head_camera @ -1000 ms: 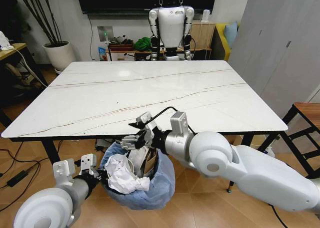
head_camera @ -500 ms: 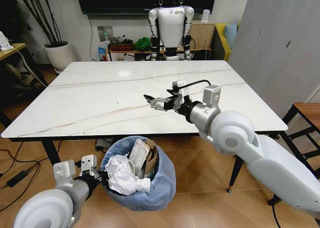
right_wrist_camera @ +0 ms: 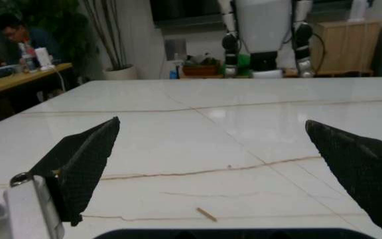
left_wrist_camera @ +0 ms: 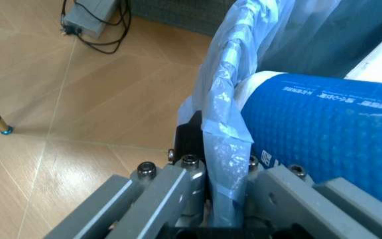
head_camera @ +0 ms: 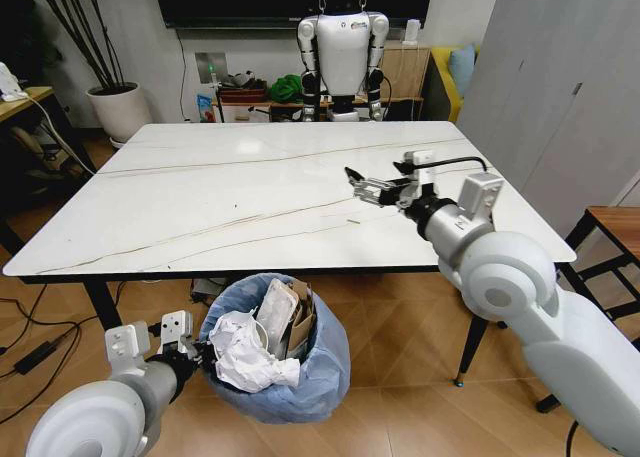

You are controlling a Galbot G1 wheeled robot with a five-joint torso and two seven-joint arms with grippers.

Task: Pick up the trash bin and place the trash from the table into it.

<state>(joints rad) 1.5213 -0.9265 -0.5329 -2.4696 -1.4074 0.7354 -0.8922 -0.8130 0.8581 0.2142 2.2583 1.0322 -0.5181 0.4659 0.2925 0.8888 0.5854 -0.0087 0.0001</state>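
Observation:
The trash bin (head_camera: 322,369), lined with a crinkly light-blue bag, stands on the floor just in front of the table's near edge. It holds trash: crumpled white paper (head_camera: 245,357) and torn brown cardboard (head_camera: 300,322). My left gripper (head_camera: 198,355) is at the bin's left rim, shut on the bag-covered rim (left_wrist_camera: 226,149). Inside the bag a blue printed surface (left_wrist_camera: 324,129) lies against that rim. My right gripper (head_camera: 358,187) hovers open and holding nothing over the right middle of the white marble table (head_camera: 200,197). Its black fingertips (right_wrist_camera: 91,154) stand wide apart. A thin brown sliver (right_wrist_camera: 206,214) lies on the table (right_wrist_camera: 177,124) below it.
Another white robot (head_camera: 342,52) stands behind the table's far edge, among shelves and clutter. A potted plant (head_camera: 118,107) is at the back left. A dark wooden stool (head_camera: 615,232) stands to the right. Cables (head_camera: 35,352) lie on the floor at the left.
My right gripper has risen from above the bin and swung right across the table, staying open. The left gripper and bin have not moved.

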